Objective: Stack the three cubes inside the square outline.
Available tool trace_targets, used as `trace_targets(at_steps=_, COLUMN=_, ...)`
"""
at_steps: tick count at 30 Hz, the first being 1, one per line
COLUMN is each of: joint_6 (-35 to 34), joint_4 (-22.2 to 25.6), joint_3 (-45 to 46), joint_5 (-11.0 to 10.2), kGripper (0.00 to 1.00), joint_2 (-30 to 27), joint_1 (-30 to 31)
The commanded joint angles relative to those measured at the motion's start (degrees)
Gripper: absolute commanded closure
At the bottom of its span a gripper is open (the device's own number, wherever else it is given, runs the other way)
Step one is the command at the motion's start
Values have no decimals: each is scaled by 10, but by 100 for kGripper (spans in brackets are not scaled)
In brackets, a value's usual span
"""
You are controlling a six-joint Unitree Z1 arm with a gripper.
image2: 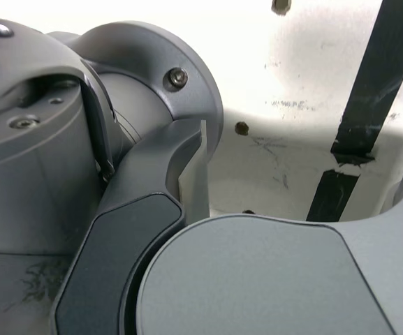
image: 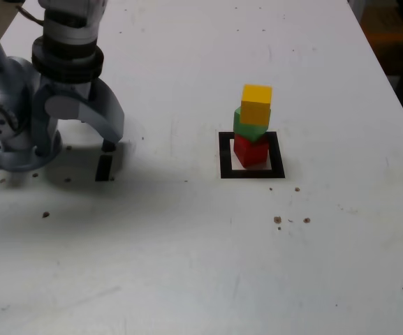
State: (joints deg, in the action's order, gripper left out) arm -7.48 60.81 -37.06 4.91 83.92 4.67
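Cubes (image: 253,125) stand stacked in the square outline (image: 251,172); the folded arm's tool (image: 107,148), open, is well apart.

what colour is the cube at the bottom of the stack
Red: the bottom cube sits inside the square outline, seen best in the exterior view.

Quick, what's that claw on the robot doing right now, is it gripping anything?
Gripper: holding nothing, parked low over the table, away from the stacked cubes. It is open.

No legible text, seemingly.
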Motion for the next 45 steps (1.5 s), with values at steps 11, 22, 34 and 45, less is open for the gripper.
trace_targets(at_steps=11, joint_6=0, joint_4=1, joint_3=-6, joint_5=-2, kGripper=0, joint_2=-4, joint_1=14)
trace_targets(at_steps=22, joint_6=-3, joint_4=214, joint_3=-224, joint_5=-44, kGripper=0, joint_2=-37, joint_1=6)
trace_targets(at_steps=34, joint_6=36, joint_4=290, joint_3=-563, joint_5=-77, kGripper=1, joint_2=97, joint_1=18)
trace_targets(at_steps=45, joint_6=42, joint_4=290, joint_3=-730, joint_5=-61, kGripper=1, joint_2=218, joint_1=35)
